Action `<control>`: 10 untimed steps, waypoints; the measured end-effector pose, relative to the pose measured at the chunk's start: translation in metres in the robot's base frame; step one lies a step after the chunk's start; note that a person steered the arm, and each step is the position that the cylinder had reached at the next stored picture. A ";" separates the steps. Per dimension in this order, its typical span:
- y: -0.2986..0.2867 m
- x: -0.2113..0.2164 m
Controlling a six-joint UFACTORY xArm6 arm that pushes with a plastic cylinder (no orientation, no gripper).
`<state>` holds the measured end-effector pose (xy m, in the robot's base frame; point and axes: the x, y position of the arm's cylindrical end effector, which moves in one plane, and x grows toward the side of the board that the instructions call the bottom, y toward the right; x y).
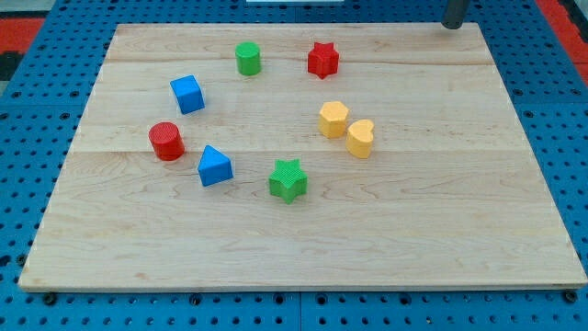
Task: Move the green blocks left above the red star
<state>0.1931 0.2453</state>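
Note:
A green cylinder [248,58] stands near the view's top, left of a red star [322,60]. A green star [288,179] sits lower, near the board's middle. My tip [453,25] is at the view's top right, at the board's far edge, well to the right of the red star and far from both green blocks. It touches no block.
A blue cube [187,94], a red cylinder [167,141] and a blue triangular block [215,165] lie on the left. Two yellow blocks [333,119] [360,138] sit side by side right of centre. The wooden board [459,230] rests on a blue pegboard.

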 end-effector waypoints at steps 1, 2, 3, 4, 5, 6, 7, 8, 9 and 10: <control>0.000 0.000; -0.002 0.003; 0.001 0.004; 0.005 -0.001; 0.004 -0.001; 0.004 -0.001; 0.004 0.000; 0.027 0.012; 0.046 0.067; 0.046 0.153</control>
<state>0.3460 0.2911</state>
